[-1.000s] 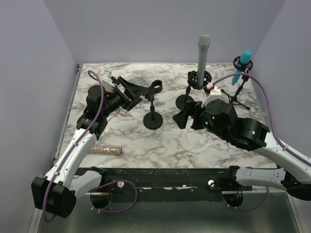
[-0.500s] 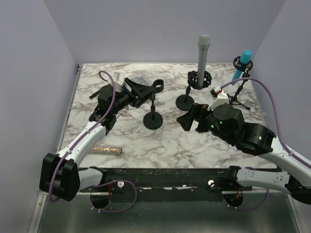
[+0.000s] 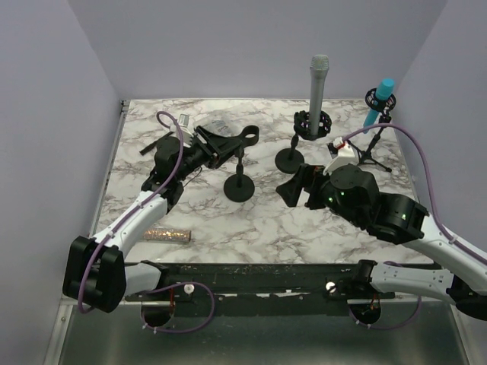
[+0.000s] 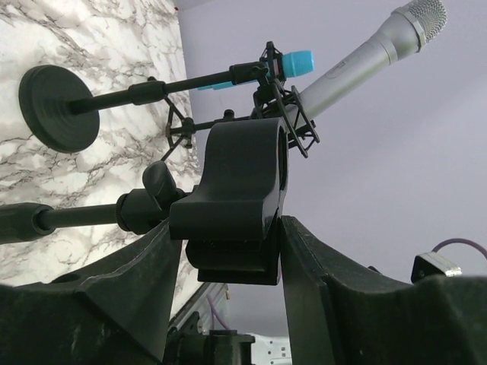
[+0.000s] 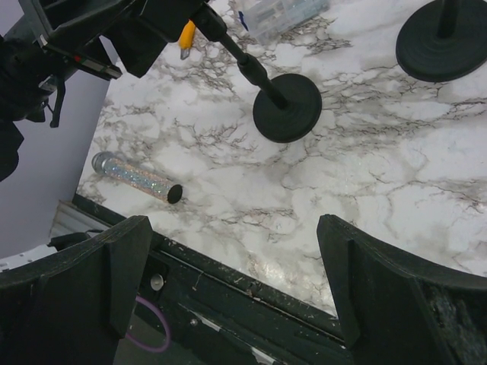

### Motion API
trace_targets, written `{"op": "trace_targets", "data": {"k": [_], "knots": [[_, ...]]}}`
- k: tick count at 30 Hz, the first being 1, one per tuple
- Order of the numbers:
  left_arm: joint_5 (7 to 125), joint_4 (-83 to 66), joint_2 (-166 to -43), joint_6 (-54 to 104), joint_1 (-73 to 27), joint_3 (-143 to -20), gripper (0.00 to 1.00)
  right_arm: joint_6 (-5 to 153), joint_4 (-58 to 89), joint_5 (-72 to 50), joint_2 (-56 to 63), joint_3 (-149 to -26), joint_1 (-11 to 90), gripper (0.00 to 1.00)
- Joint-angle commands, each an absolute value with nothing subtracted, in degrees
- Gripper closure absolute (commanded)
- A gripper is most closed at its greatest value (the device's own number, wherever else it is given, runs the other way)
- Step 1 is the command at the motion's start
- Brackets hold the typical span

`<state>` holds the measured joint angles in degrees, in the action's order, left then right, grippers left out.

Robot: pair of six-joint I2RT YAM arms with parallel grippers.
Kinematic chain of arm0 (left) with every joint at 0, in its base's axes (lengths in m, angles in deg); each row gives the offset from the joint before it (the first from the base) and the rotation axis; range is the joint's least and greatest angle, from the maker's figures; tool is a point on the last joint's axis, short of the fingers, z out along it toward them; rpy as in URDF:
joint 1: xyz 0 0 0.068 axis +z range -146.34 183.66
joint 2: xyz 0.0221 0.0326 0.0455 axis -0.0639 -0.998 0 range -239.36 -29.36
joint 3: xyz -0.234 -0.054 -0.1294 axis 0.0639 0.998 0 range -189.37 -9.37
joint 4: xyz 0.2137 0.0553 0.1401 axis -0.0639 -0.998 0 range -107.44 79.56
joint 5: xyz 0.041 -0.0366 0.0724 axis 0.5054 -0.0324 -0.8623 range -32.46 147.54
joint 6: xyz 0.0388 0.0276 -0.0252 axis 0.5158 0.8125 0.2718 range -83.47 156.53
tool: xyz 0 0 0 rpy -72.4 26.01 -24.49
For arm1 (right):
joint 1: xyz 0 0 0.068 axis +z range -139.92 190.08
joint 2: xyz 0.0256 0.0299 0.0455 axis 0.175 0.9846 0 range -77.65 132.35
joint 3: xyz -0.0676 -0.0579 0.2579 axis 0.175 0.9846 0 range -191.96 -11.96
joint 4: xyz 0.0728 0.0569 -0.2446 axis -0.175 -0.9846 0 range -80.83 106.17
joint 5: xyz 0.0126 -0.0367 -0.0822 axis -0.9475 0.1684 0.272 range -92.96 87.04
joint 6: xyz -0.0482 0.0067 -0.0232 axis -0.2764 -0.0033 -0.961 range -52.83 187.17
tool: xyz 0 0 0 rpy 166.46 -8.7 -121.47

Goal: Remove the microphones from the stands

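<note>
Left claw [image 4: 228, 232] pinches the stand clip [image 4: 240, 175] near centre; right claw [image 5: 232, 228] hangs spread wide at three o'clock; glitter microphone [image 3: 167, 234] lies at eight o'clock on the worktop [image 3: 251, 220].

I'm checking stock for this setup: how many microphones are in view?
3. A grey microphone upright in the back-centre stand; a blue microphone tilted in the back-right tripod stand; a glittery microphone lying flat near the table's front-left edge. None seems hidden.
</note>
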<state>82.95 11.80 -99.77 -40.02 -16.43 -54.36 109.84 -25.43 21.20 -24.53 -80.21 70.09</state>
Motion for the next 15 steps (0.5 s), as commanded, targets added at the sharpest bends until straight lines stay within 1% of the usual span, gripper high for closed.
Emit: {"op": "trace_targets", "data": {"k": [1,4,7,10,15], "knots": [[83.6,12.9,-100.3,-34.5,-16.6,-50.6,0.76,110.8,-24.1,22.7,-24.2,-79.2,70.3,0.00],[83.6,12.8,-100.6,-32.2,-16.6,-49.0,0.80,110.9,-24.5,22.8,-24.3,-78.8,70.3,0.00],[83.3,13.2,-101.2,-31.3,-16.6,-46.6,0.81,111.2,-24.8,23.2,-24.4,-78.4,70.4,0.00],[83.5,14.7,-101.9,-30.9,-16.6,-44.6,0.84,111.5,-25.0,23.3,-24.6,-77.8,70.4,0.00],[83.0,14.3,-103.0,-28.7,-16.6,-42.6,0.85,112.0,-25.0,23.2,-24.5,-77.0,70.3,0.00]]}}
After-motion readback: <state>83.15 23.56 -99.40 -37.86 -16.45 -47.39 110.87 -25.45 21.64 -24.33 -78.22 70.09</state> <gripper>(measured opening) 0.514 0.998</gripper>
